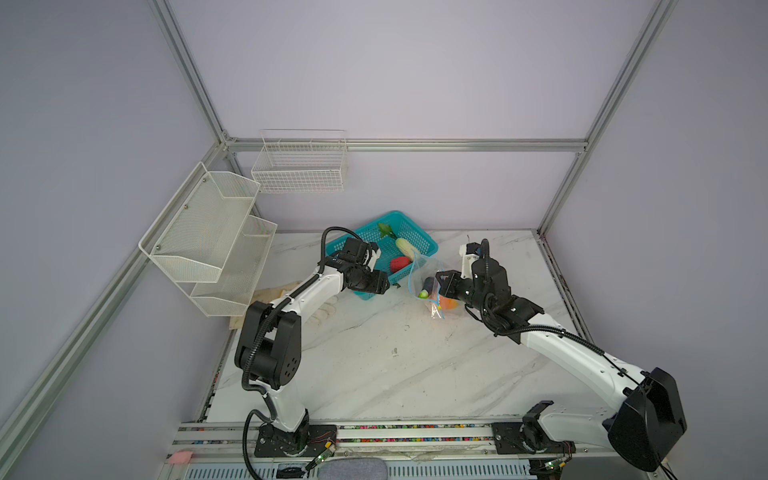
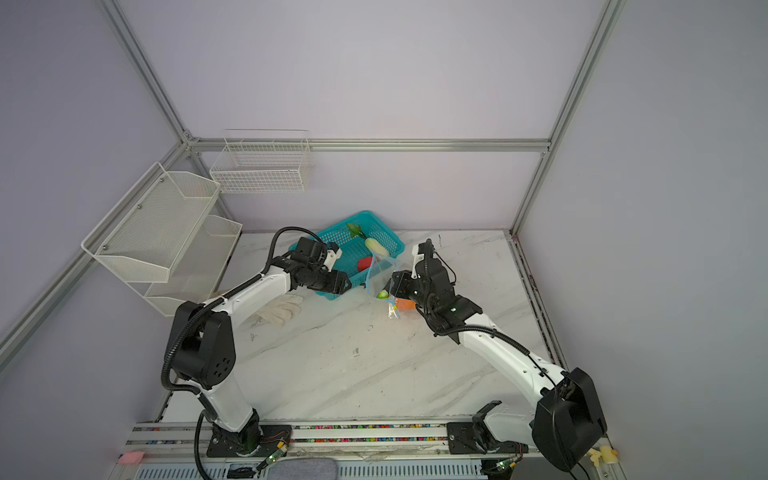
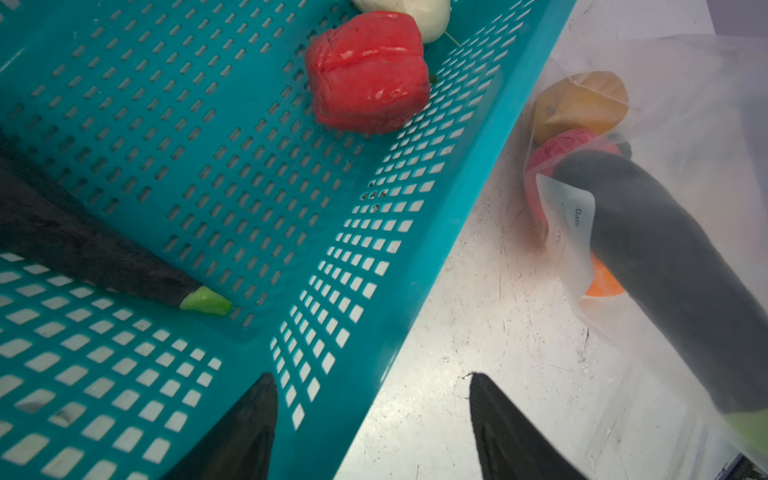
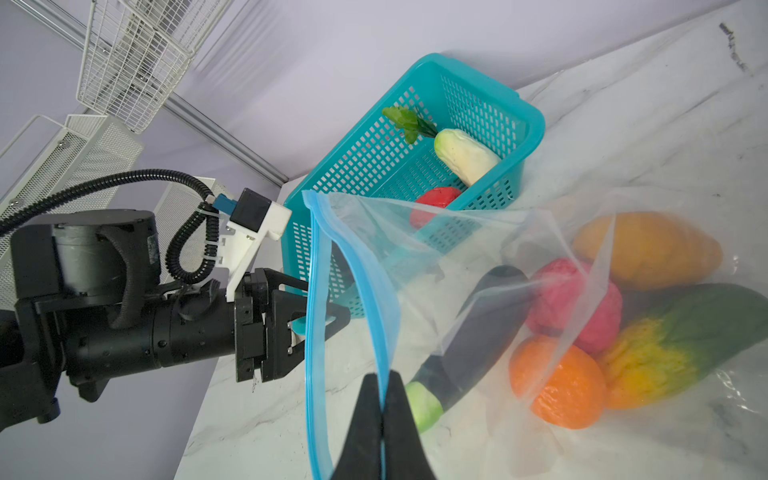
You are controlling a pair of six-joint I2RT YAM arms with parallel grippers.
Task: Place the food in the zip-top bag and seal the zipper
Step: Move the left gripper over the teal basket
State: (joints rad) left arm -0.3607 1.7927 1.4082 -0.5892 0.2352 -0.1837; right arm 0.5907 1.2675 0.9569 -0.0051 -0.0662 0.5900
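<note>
In both top views the zip-top bag (image 1: 430,272) (image 2: 382,272) is seen on the marble table (image 1: 374,365), just beside the near right corner of the teal basket (image 1: 432,249). Its long axis runs from left to right, and its mouth is turned toward the left arm. The right gripper (image 1: 438,282) is set against the bag's right side. The left gripper (image 1: 385,285) is held over the basket's near corner, apart from the bag. A white piece (image 1: 406,246) and a red piece (image 1: 400,263) lie in the basket.

In the left wrist view the left gripper's fingers (image 3: 249,432) are spread, with nothing grasped; the basket's wall is seen beyond them. A dark piece (image 3: 83,245) with a green tip lies on the basket floor.

In the right wrist view the right gripper is clenched on the zipper (image 4: 311,332), whose blue strip stands as an open loop facing the left gripper. The eggplant (image 4: 478,332) lies lengthwise in the bag, its green end toward the mouth, just beside the clenched fingers. The orange (image 4: 557,382), pink piece (image 4: 577,303), mango (image 4: 648,249) and papaya (image 4: 685,345) are lodged deeper in.
</note>
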